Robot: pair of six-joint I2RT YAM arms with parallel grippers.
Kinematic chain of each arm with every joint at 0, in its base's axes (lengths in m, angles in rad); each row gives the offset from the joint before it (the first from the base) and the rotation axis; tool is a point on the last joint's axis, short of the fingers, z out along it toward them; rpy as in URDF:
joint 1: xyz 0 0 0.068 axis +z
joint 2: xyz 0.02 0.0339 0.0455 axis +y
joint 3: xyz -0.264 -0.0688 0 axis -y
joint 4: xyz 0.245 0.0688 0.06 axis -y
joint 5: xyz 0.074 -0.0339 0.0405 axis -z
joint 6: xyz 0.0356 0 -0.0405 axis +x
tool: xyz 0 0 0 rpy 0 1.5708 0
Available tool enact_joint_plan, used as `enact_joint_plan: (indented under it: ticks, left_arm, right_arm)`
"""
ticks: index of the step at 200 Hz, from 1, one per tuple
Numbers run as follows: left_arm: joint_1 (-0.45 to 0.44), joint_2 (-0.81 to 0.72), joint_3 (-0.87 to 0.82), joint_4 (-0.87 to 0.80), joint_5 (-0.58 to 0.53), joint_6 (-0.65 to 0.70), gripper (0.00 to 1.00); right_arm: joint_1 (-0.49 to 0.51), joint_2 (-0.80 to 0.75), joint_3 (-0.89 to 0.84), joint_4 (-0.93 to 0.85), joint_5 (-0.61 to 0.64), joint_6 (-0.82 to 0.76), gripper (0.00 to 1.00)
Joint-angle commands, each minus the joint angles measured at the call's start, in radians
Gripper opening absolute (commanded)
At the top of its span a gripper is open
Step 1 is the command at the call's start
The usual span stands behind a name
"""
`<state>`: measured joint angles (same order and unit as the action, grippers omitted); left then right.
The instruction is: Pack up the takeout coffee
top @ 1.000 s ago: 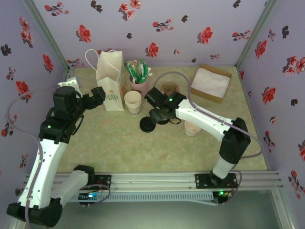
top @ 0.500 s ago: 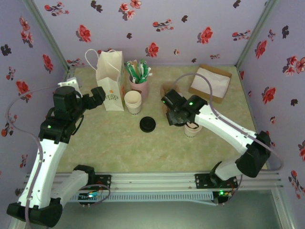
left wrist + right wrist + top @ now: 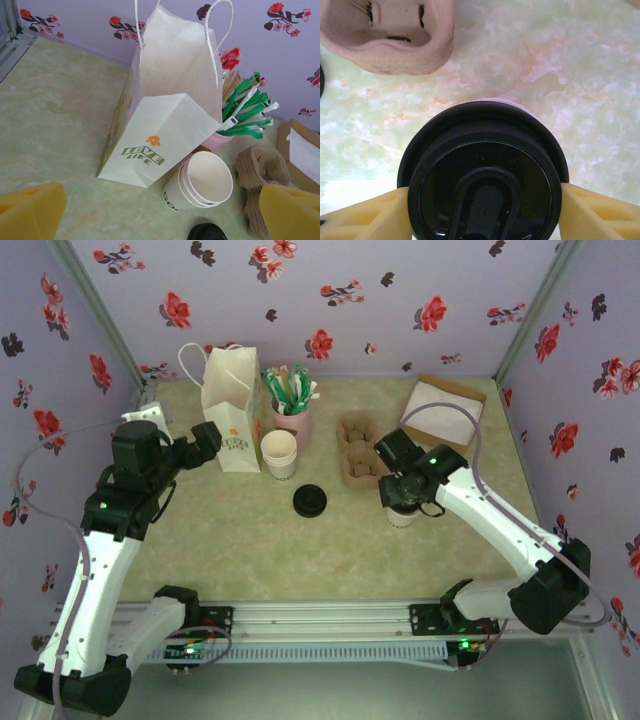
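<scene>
On the green marbled bench [image 3: 250, 550], the right arm [image 3: 490, 520] bends over the coffee cup [image 3: 485, 180]. Its jaws clasp the glossy black round lid, with one yellow pad [image 3: 365, 215] against each side. The cup stands on bare bench just beside the moulded brown pulp carrier [image 3: 358, 452], not in a pocket. A loose black lid [image 3: 310, 501] lies flat to the left. The left arm [image 3: 110, 530] hovers with jaws spread wide, grasping nothing, facing a creased white paper bag [image 3: 165, 100] with cord handles. Beside the bag stands a nested stack of cream paper cups [image 3: 200, 185], then a pink cup [image 3: 292, 422] bristling with green sachets [image 3: 245, 110]. A shallow cardboard box [image 3: 443, 415] sits back right.
</scene>
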<state>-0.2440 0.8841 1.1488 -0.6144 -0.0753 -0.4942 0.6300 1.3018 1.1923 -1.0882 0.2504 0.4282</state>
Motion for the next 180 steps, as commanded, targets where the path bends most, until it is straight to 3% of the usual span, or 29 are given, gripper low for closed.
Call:
enact_joint_plan:
  ticks: [1,52,180]
  left_arm:
    - [0.007,0.0,-0.004,0.009,0.009,-0.002,1.0]
    - [0.007,0.006,-0.004,0.01,0.011,-0.001,1.0]
    - [0.008,0.009,-0.004,0.01,0.011,-0.001,1.0]
  right_arm:
    - [-0.03,-0.006,-0.022,-0.004,-0.046,-0.012,0.68]
    - [-0.101,0.005,-0.051,0.023,-0.091,-0.043,0.68]
    - [-0.13,0.053,-0.069,0.082,-0.106,-0.049,0.66]
